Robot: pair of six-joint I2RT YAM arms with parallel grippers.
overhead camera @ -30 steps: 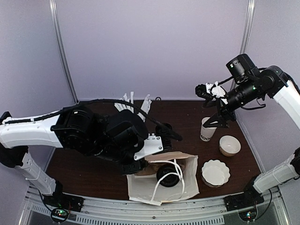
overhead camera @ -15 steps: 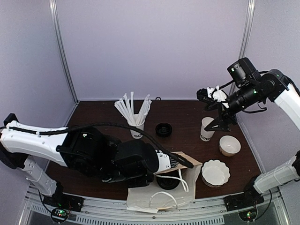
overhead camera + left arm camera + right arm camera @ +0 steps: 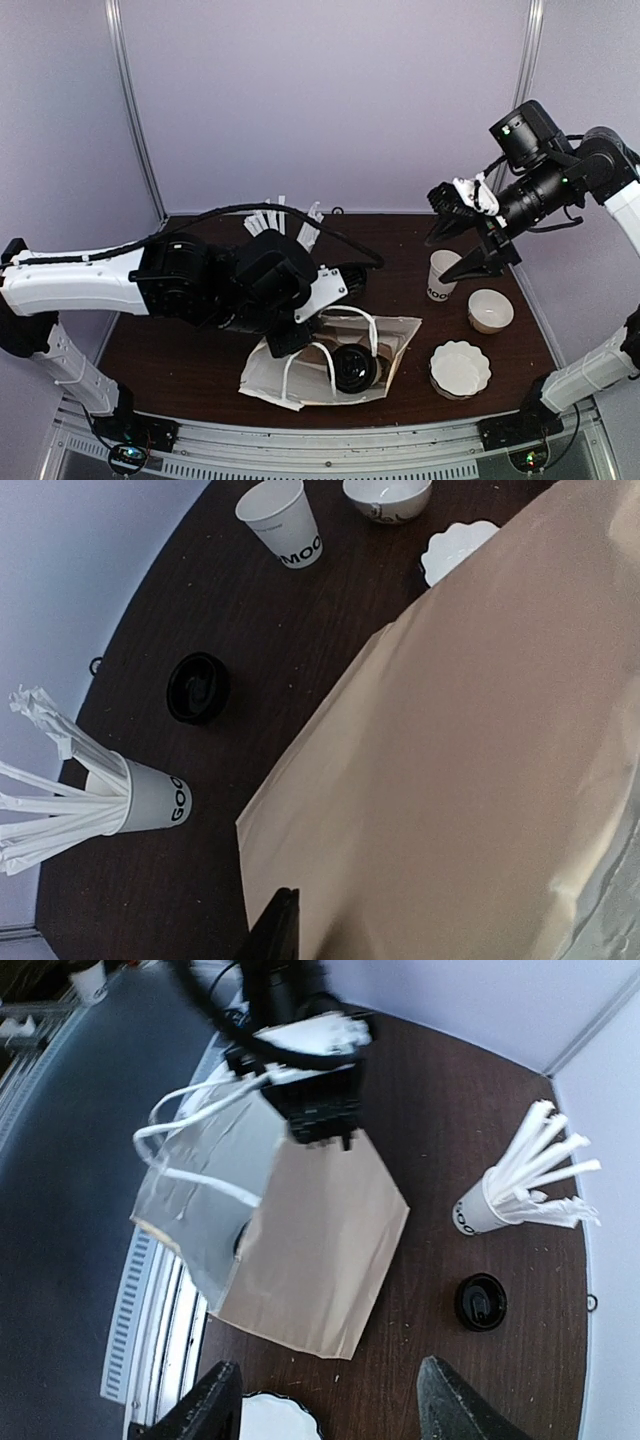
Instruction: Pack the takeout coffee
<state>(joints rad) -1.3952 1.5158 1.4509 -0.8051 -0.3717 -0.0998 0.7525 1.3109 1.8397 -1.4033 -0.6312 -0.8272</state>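
Left gripper (image 3: 322, 1132) is clenched on the upper edge of the paper bag (image 3: 265, 378), with brown paper pinched between its fingers; the left wrist view is mostly filled by that brown wall. The bag sits at 6 o'clock on the table (image 3: 180, 370), tipped over so that its mouth faces the near edge, and its white handles (image 3: 372, 330) loop loosely over the opening. The takeout coffee (image 3: 352, 368) is inside the bag. Only its round black lid shows through the mouth; the cup body is hidden by the paper.

Right gripper (image 3: 458, 245) hangs in the air at 2 o'clock, its jaws spread and nothing between them. It is above an open-topped white cup (image 3: 440, 275) with black lettering, whose inside shows white.

A white bowl (image 3: 490, 310) stands at 3 o'clock, just beside that cup. A scalloped white plate (image 3: 460, 368) lies at 4 o'clock, near the bag's right corner. At 11 o'clock another lettered cup (image 3: 150, 798) holds a fanned bunch of white straws (image 3: 45, 800). A loose black lid (image 3: 198, 687) lies flat on the wood between the straw cup and the open-topped cup, apart from both.
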